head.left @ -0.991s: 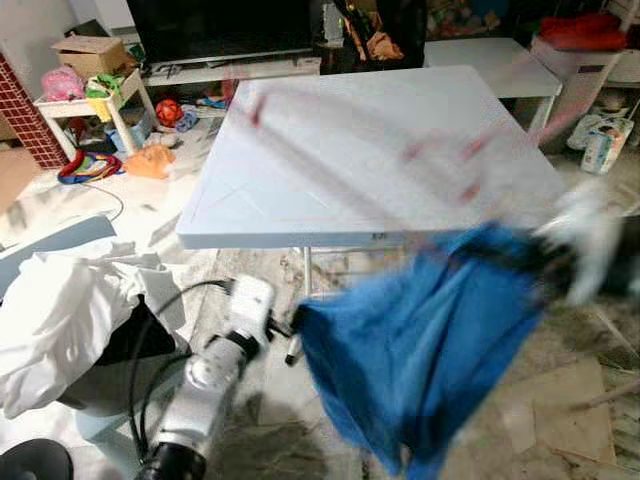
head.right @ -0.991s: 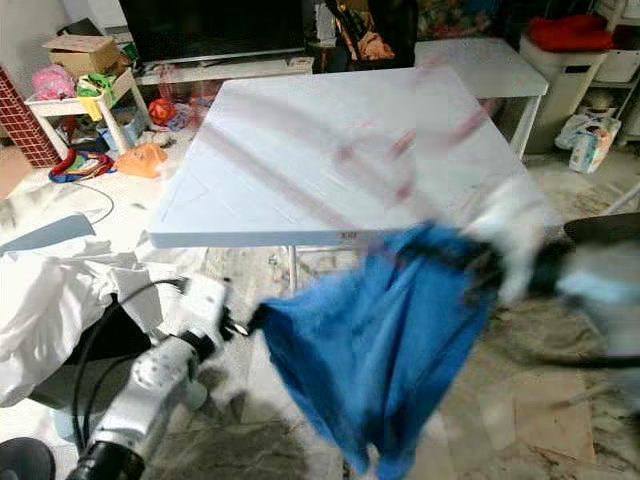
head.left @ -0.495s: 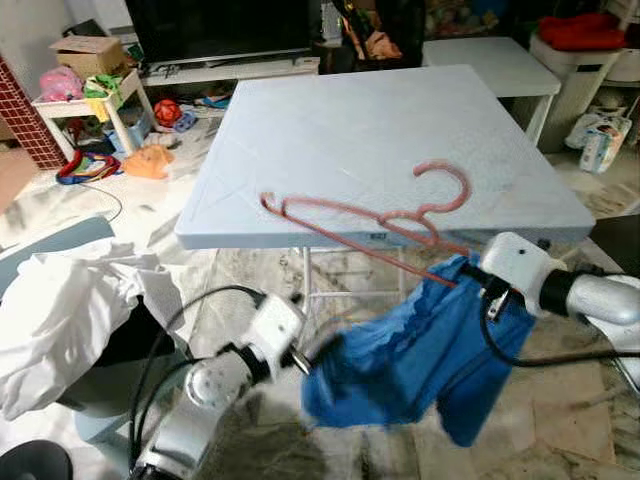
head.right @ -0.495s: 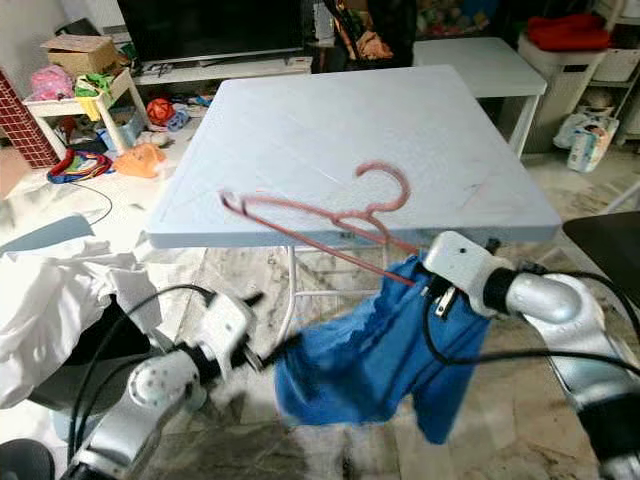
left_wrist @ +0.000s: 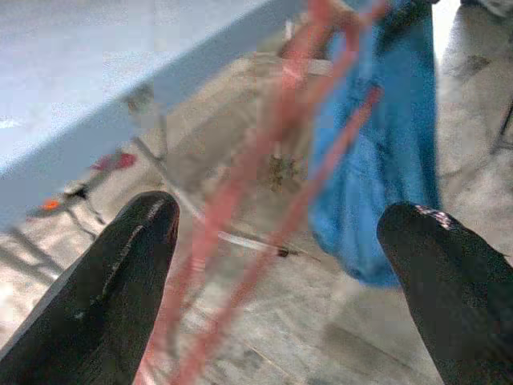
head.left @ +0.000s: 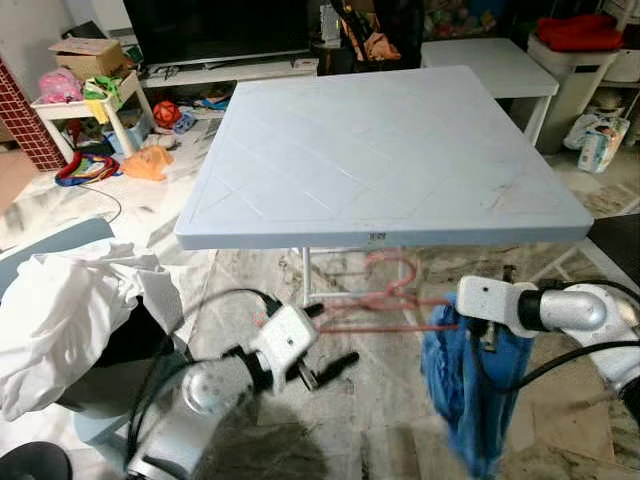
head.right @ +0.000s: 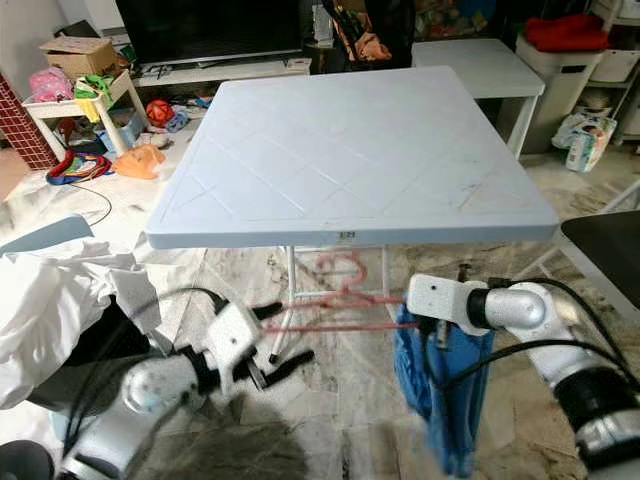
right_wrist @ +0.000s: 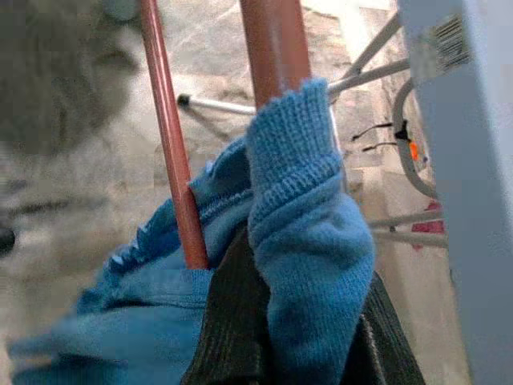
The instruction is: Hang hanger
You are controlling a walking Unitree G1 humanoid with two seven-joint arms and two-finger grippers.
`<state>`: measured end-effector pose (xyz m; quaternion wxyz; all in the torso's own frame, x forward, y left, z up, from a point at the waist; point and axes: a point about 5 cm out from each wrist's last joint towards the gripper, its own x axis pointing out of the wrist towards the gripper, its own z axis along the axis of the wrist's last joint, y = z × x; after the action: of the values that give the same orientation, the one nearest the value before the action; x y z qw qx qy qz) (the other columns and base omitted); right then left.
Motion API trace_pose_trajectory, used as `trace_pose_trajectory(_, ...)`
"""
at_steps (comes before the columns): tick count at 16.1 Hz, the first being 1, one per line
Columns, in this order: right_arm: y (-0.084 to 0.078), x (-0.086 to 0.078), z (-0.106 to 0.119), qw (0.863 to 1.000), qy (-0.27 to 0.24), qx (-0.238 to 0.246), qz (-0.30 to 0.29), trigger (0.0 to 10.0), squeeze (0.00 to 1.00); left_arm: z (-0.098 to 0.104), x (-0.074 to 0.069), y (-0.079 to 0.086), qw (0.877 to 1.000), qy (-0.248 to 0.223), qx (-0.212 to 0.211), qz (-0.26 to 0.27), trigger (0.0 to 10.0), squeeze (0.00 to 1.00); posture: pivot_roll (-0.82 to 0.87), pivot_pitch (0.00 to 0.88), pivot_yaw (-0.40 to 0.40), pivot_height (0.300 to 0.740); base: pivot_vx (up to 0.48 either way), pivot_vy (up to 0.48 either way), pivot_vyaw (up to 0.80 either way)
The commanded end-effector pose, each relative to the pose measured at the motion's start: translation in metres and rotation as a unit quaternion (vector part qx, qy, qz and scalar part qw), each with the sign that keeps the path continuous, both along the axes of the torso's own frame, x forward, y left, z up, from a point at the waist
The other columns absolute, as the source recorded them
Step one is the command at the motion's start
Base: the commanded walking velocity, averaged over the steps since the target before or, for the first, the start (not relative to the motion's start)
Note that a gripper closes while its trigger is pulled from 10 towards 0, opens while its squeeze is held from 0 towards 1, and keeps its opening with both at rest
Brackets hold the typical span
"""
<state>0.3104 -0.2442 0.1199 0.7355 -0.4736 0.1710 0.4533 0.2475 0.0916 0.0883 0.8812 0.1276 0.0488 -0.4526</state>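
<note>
The right gripper (head.right: 436, 322) clamps the blue knitted garment (head.right: 440, 390) and thin red hanger (head.right: 335, 300) below the white table (head.right: 350, 150) — left gripper (head.left: 325, 365), fingers spread, should steady the hanger's free end.

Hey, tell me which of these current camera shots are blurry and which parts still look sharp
Left eye view: the table is sharp; the pink hanger and the left gripper are smeared. Left wrist view: soft throughout, the hanger a pink streak, the blue garment fuzzy. Right wrist view: the garment's knit is crisp up close, the floor behind is out of focus.
</note>
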Motion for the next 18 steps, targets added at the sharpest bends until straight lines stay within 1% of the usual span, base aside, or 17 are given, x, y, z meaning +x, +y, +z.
trace_pose_trajectory(1,-0.002,0.004,0.012,1.0,-0.008,-0.014,0.023,10.0,0.0,0.012,0.007,0.008,1.0,-0.007,-0.017,0.02,10.0,1.0,-0.11,0.0,0.064,0.74,0.0,0.0,0.0)
trace_pose_trajectory(2,-0.002,0.005,0.015,1.0,-0.01,-0.013,0.026,10.0,0.0,0.014,0.008,0.008,0.999,0.0,-0.029,0.021,10.0,1.0,-0.12,0.0,0.065,0.74,0.0,0.0,0.0)
trace_pose_trajectory(3,-0.002,0.009,0.018,0.999,-0.029,-0.018,0.023,10.0,0.0,0.016,0.005,0.005,0.999,0.016,-0.041,0.006,10.0,1.0,-0.12,0.0,0.065,0.74,0.0,0.0,0.0)
trace_pose_trajectory(4,0.0,0.012,0.019,0.999,-0.038,-0.017,0.02,10.0,0.0,0.017,0.006,0.004,0.999,0.017,-0.042,0.005,10.0,1.0,-0.12,0.0,0.07,0.74,0.0,0.0,0.0)
trace_pose_trajectory(5,0.003,0.014,0.019,0.998,-0.049,-0.011,0.023,10.0,0.0,0.016,0.007,0.002,0.999,0.014,-0.038,0.004,10.0,1.0,-0.12,0.0,0.07,0.74,0.0,0.0,0.0)
trace_pose_trajectory(6,0.007,0.014,0.019,0.998,-0.053,0.001,0.042,10.0,0.0,0.012,0.009,0.002,1.0,0.011,-0.021,0.002,10.0,1.0,-0.12,0.0,0.07,0.74,0.0,0.0,0.0)
trace_pose_trajectory(7,0.009,0.012,0.02,0.997,-0.052,0.01,0.055,10.0,0.0,0.007,0.009,0.004,0.999,0.024,-0.021,0.001,10.0,1.0,-0.12,0.0,0.07,0.74,0.0,0.0,0.0)
trace_pose_trajectory(9,0.01,0.004,0.022,0.995,-0.036,0.021,0.093,10.0,0.0,-0.002,0.008,0.009,0.999,0.031,-0.005,-0.007,10.0,1.0,-0.13,0.0,0.071,0.74,0.0,0.0,0.0)
trace_pose_trajectory(10,0.008,0.001,0.024,0.994,-0.026,0.024,0.104,10.0,0.0,-0.004,0.006,0.009,0.999,0.039,-0.003,-0.021,10.0,0.76,-0.13,0.0,0.07,0.74,0.0,0.0,0.0)
trace_pose_trajectory(11,0.001,-0.002,0.025,0.993,-0.013,0.012,0.114,10.0,0.0,-0.003,0.008,0.01,0.999,0.037,-0.004,-0.031,5.5,0.0,-0.14,0.0,0.069,0.74,0.0,0.0,0.0)
trace_pose_trajectory(12,-0.001,-0.002,0.026,0.993,-0.012,0.008,0.115,10.0,0.0,-0.003,0.009,0.01,0.999,0.036,-0.005,-0.033,5.5,0.0,-0.14,0.0,0.069,0.74,0.0,0.0,0.0)
trace_pose_trajectory(13,-0.002,-0.002,0.028,0.993,-0.014,0.008,0.117,10.0,0.0,-0.003,0.013,0.01,0.999,0.037,-0.007,-0.033,0.0,0.0,-0.14,0.0,0.069,0.74,0.0,0.0,0.0)
trace_pose_trajectory(15,-0.001,-0.003,0.029,0.992,-0.014,0.012,0.121,10.0,0.0,-0.003,0.016,0.007,0.998,0.043,-0.019,-0.037,0.0,0.0,-0.15,0.0,0.075,0.74,0.0,0.0,0.0)
trace_pose_trajectory(16,0.001,-0.003,0.027,0.992,-0.019,0.009,0.124,10.0,0.0,-0.004,0.015,0.004,0.997,0.055,-0.024,-0.045,0.0,0.0,-0.15,0.0,0.076,0.74,0.0,0.0,0.0)
trace_pose_trajectory(18,0.004,-0.003,0.025,0.991,-0.027,0.007,0.132,10.0,0.0,-0.006,0.014,-0.001,0.996,0.062,-0.016,-0.067,0.0,0.0,-0.15,0.0,0.075,0.74,0.0,0.0,0.0)
